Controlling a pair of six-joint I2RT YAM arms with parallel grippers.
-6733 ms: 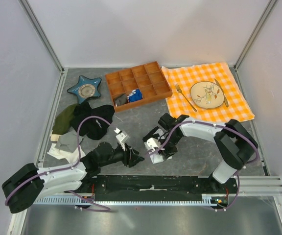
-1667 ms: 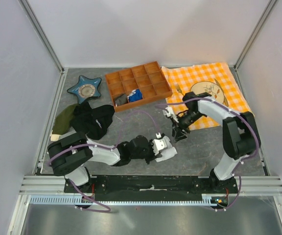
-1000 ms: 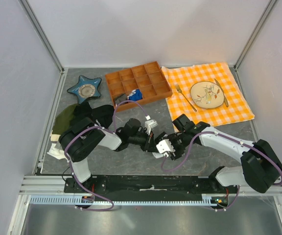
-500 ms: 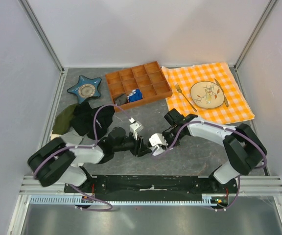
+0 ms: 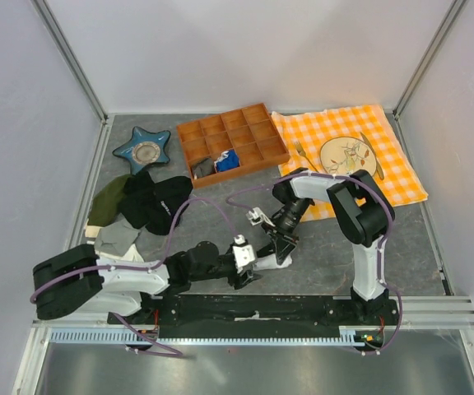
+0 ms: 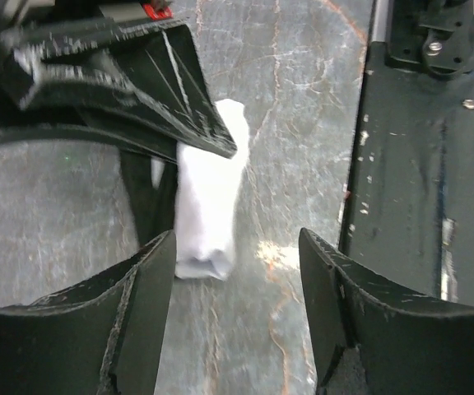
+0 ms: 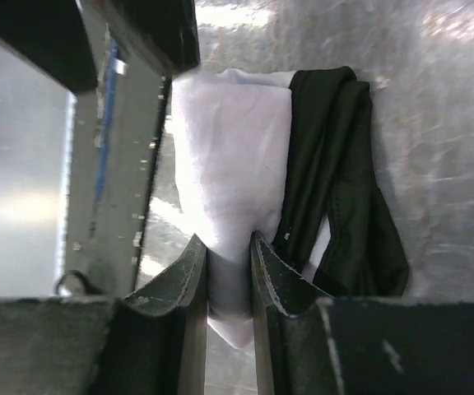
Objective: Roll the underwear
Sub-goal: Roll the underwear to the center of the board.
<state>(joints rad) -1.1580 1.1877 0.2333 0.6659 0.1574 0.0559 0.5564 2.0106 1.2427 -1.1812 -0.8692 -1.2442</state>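
Right jaws pinch the white underwear (image 7: 229,164), which lies just ahead of the open left jaws.

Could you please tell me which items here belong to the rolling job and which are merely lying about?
In the job: underwear, right gripper pinching it, open left gripper.
Lying about: star-shaped dish, wooden divided tray, checked cloth, plate, fork, knife, black clothes heap, olive-green cloth.
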